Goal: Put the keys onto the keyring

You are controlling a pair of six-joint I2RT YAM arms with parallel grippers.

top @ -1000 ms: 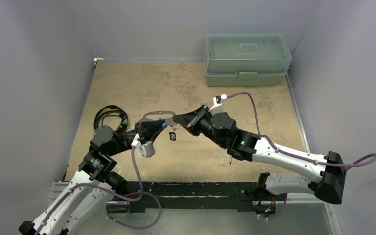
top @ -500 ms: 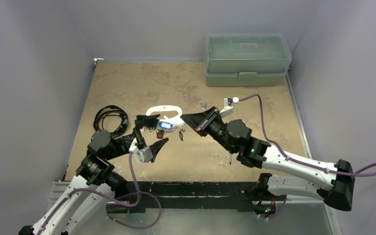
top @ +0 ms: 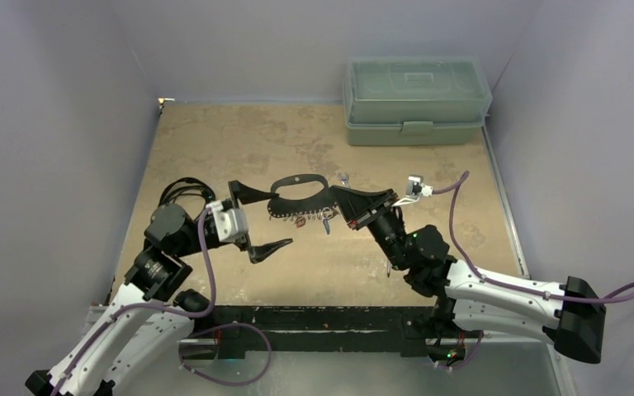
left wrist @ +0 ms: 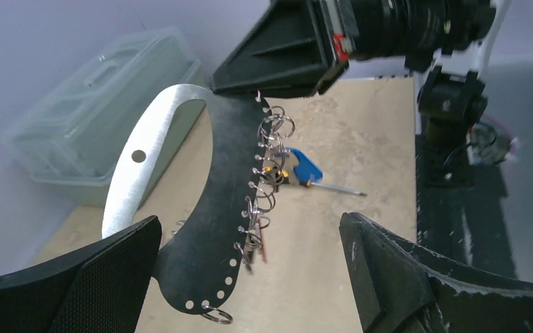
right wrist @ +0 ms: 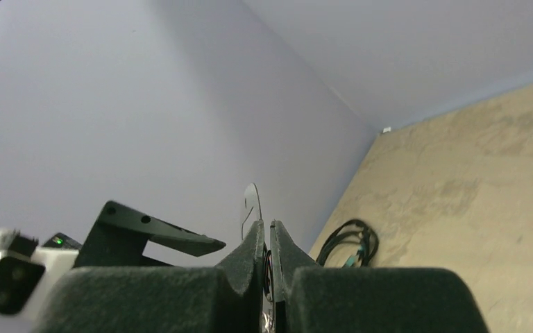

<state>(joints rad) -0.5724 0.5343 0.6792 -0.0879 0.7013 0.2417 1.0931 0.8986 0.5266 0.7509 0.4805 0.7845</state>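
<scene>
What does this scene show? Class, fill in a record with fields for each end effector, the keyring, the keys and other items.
left end effector: open, keyring between its fingers
right end effector: shut on the keyring
keyring: flat metal, held off the table
keys: blue-headed key at its rings
other: green lidded box, coiled black cable

Top view: high, behind both arm bases, facing down and forward, far, whole bench (top: pixel 239 140) in frame. Left wrist view: close, looking between left tool (left wrist: pixel 250 225) fingers at keyring (left wrist: pixel 215 194), box (left wrist: pixel 90 104) upper left. Right wrist view: very close, low, along right tool (right wrist: pixel 266 225) fingers toward cable (right wrist: pixel 350 243). Keyring shared by all three; box and cable also in top view.
</scene>
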